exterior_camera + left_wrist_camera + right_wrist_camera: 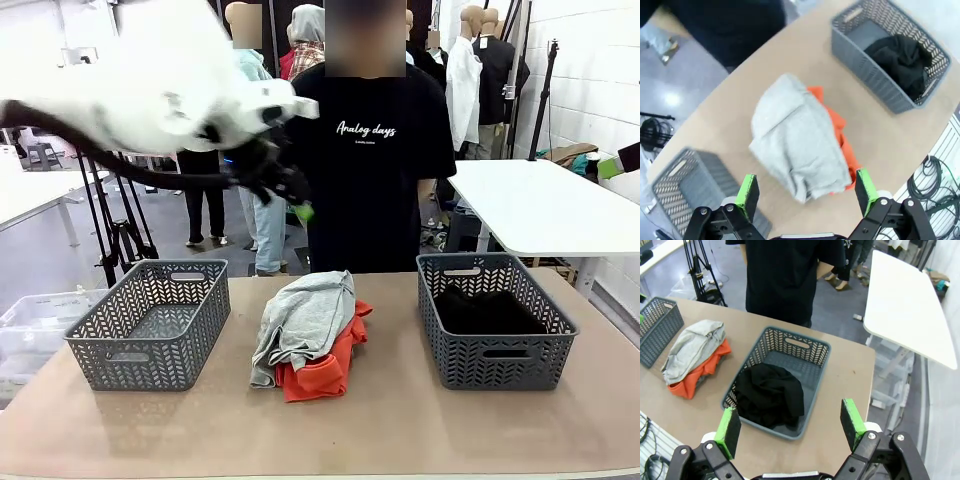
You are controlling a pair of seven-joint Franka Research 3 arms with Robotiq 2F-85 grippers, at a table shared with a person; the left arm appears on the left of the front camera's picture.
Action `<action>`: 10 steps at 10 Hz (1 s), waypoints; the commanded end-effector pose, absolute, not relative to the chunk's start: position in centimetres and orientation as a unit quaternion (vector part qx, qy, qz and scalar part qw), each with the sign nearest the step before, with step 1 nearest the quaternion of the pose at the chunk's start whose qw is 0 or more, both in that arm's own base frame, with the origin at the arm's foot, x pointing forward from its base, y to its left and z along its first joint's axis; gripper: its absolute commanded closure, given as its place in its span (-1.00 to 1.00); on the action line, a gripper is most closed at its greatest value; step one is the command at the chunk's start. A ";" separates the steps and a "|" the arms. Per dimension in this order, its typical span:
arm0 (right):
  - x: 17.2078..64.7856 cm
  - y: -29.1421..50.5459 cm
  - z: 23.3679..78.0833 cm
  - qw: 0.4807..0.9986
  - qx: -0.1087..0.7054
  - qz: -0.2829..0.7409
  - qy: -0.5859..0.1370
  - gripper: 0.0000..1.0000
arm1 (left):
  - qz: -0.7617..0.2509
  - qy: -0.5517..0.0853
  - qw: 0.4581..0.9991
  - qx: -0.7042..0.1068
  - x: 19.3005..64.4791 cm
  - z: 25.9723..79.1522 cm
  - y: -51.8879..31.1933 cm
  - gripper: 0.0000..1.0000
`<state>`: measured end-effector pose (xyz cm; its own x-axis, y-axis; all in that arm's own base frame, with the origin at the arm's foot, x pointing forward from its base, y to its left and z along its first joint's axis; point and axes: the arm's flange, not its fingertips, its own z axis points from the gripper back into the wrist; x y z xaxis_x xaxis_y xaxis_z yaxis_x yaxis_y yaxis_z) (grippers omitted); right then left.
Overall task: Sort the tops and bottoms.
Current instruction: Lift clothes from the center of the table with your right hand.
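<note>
While tops (305, 322) lie outside, bottoms (487, 312) occupy right basket (497, 362).

Bright, even overhead light leaves only soft shadows on the table (400, 430), while motion blur smears the left arm (150, 95) in the front view and softens the left wrist view, whose edges bow.

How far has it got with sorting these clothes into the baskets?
Done: a black garment lies in the right basket.
In hand: nothing. Both pincers are open, the right pincer off to the right of that basket, the left pincer above the unsorted clothes.
Left: the light grey garment, lying on the orange T-shirt in the middle of the table. Both are probably bound for the left basket.
</note>
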<state>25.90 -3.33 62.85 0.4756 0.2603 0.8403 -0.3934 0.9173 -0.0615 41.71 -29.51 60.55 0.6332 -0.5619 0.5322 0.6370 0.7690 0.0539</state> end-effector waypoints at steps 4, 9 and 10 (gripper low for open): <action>26.2 -3.2 62.8 0.855 0.068 0.192 -0.477 -1.00 | -0.361 -0.297 0.881 -0.076 35.9 63.3 -21.3 -1.00; 26.2 -3.2 62.8 0.855 0.068 0.192 -0.477 -1.00 | -0.303 -0.373 0.875 -0.058 34.6 65.9 -17.3 -1.00; 25.9 -3.3 62.9 0.856 0.070 0.191 -0.475 -1.00 | -0.325 -0.334 0.883 -0.059 34.5 66.6 -17.8 -1.00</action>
